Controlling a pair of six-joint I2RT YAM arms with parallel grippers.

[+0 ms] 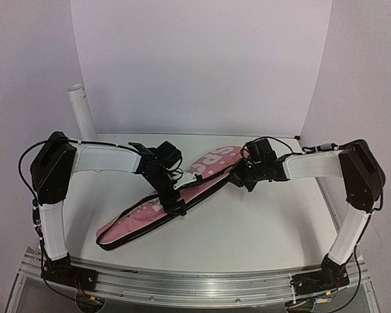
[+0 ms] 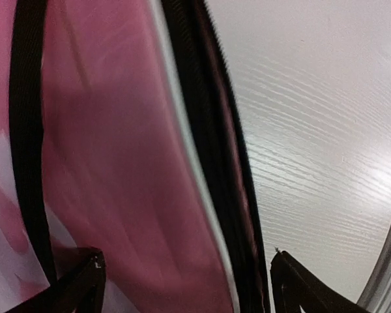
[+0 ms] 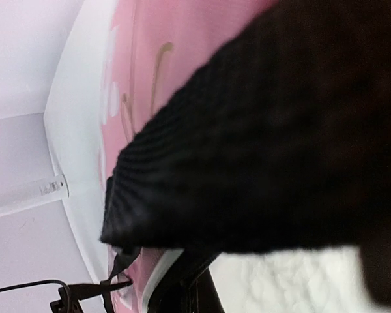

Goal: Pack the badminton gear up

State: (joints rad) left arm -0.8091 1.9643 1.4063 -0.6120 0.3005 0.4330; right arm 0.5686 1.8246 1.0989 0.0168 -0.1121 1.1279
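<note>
The long pink bag (image 1: 137, 218) lies diagonally on the table. No racket or shuttlecock shows in any view. My left gripper (image 1: 176, 199) is over the bag's middle, at its near edge. In the left wrist view it (image 2: 186, 283) is open, and its fingertips (image 2: 85, 280) straddle the pink cloth (image 2: 117, 163) and the black zipper edge (image 2: 215, 163). My right gripper (image 1: 238, 177) is at the bag's far right end. In the right wrist view a black woven strap (image 3: 260, 130) fills most of the frame and hides the fingers; pink cloth (image 3: 150, 39) shows behind it.
The tall white tube (image 1: 81, 107) stands at the back left and also shows in the right wrist view (image 3: 26, 195). The bag's black strap (image 2: 26, 130) runs along the cloth. White tabletop (image 1: 260, 222) lies right of the bag. White walls close in the back and sides.
</note>
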